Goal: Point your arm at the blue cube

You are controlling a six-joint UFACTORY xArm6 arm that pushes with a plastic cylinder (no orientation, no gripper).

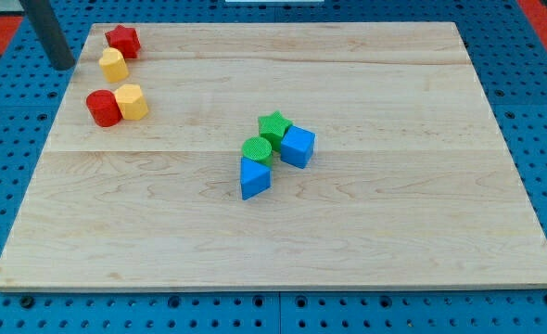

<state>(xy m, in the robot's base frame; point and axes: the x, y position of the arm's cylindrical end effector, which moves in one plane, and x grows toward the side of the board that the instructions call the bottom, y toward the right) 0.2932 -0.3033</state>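
The blue cube [298, 147] sits near the middle of the wooden board [394, 204]. It touches a green star [273, 124] at its upper left and a green cylinder [257, 150] at its left. A blue triangular block [253, 177] lies just below the green cylinder. My tip [62, 65] is at the view's top left, off the board's left edge, far from the blue cube. It stands just left of a yellow block [113, 65].
A red star [122, 40] lies at the board's top left corner above the yellow block. Lower down, a red cylinder [102, 108] touches a second yellow block [132, 101]. The board rests on a blue perforated table [533, 65].
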